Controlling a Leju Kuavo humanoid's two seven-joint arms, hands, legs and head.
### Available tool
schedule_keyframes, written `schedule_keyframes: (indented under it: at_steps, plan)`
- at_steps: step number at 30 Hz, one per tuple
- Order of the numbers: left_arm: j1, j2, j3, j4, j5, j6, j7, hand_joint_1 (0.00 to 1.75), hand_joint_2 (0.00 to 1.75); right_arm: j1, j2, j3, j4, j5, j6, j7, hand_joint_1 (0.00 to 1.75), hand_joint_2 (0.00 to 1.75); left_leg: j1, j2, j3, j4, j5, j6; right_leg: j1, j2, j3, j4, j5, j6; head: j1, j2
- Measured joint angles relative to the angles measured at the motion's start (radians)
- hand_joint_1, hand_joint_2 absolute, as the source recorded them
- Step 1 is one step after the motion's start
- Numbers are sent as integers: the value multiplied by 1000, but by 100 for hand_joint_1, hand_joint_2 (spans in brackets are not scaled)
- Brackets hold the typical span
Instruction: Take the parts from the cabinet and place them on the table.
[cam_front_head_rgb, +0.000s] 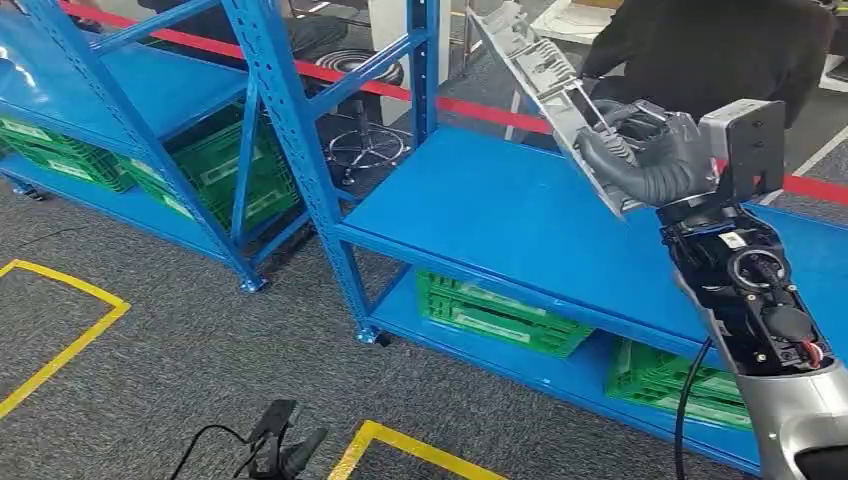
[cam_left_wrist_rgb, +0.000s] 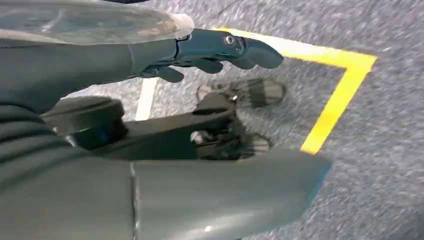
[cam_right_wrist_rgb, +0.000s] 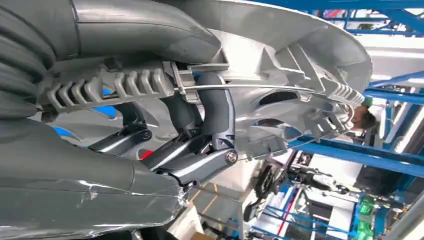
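Blue shelving (cam_front_head_rgb: 520, 215) over grey carpet. Right hand (cam_front_head_rgb: 650, 160), far right, grips grey ribbed part (cam_front_head_rgb: 545, 75), tilted above shelf. Left hand (cam_left_wrist_rgb: 220, 50) hangs empty, fingers apart. Best kept firmly clasped, clear of uprights.

The blue shelf (cam_front_head_rgb: 500, 225) top is lying bare under the right hand (cam_front_head_rgb: 650, 155), which is holding a long grey part (cam_front_head_rgb: 545, 75). A blue post (cam_front_head_rgb: 290, 140) is standing to the left. A person (cam_front_head_rgb: 700, 50) is standing close behind the shelf.
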Motion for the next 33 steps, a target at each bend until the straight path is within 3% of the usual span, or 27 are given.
schedule_keyframes:
  at_steps: [6,13,14,15,16,24,33]
  plan:
    - [-17,-3,-6,0,-12,54,-29,0,175,4,0,0,-10,0,-1,3,175,175,0,0,0,0,0,0,0,0,0,0,0,0,0,0]
    - [-24,-6,-11,0,-14,61,-30,0,175,4,0,1,-10,0,-1,3,175,175,0,0,0,0,0,0,0,0,0,0,0,0,0,0]
    - [-24,-6,-11,0,-16,62,-31,0,0,4,0,1,-10,0,-1,3,175,175,0,0,0,0,0,0,0,0,0,0,0,0,0,0]
    - [-25,-6,-11,0,-16,65,-34,0,0,4,0,1,-10,0,-2,3,175,175,0,0,0,0,0,0,0,0,0,0,0,0,0,0]
    - [-25,-6,-11,0,-16,66,-35,0,175,4,0,1,-10,0,-3,3,175,175,0,0,0,0,0,0,0,0,0,0,0,0,0,0]
    - [-33,-6,-11,0,-8,48,-35,0,175,6,0,0,-17,3,-16,4,175,175,0,0,0,0,0,0,0,0,0,0,0,0,0,0]
    - [-41,-7,-11,0,-9,97,-33,0,175,9,0,0,-24,15,-21,5,175,175,0,0,0,0,0,0,0,0,0,0,0,0,0,0]
